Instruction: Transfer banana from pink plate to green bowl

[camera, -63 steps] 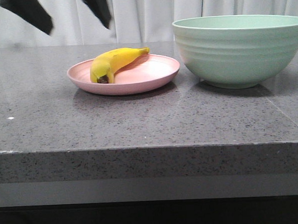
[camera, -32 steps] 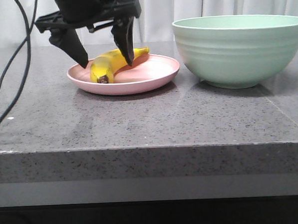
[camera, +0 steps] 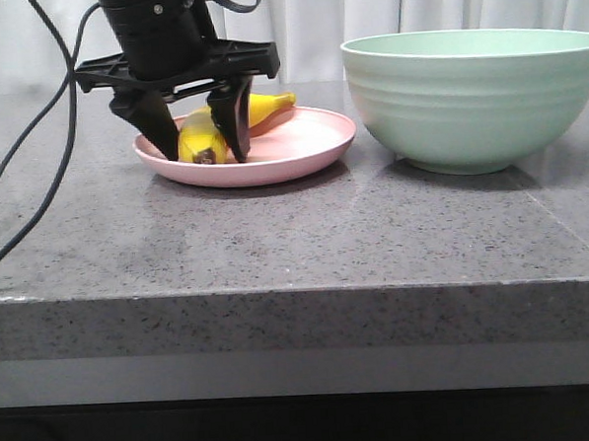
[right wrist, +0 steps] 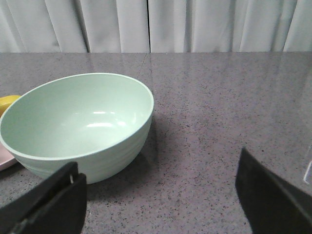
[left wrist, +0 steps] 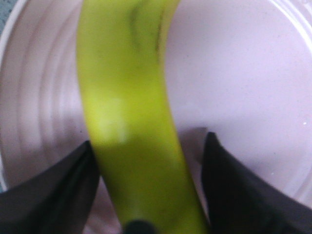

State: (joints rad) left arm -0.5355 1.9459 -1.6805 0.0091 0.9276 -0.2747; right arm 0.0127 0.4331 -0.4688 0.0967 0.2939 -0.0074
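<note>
Left gripper (camera: 199, 146), jaws spread, straddles the banana (camera: 203, 138) lying on the pink plate (camera: 300, 146); judged next: close, lift, carry to the green bowl (camera: 476, 97)

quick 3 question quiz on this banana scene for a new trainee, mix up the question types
1. True or false: the banana already lies in the green bowl.
2. Multiple choice: where are the fingers of the left gripper? A. one on each side of the banana, on the pink plate; B. over the bowl; C. on the bare table beside the plate.
3. Short answer: what does the right wrist view show inside the green bowl?

Key:
1. False. It is still on the pink plate.
2. A. The wrist view shows a small gap beside one finger, so the jaws are not yet closed on it.
3. Nothing; the inside is empty.
</note>
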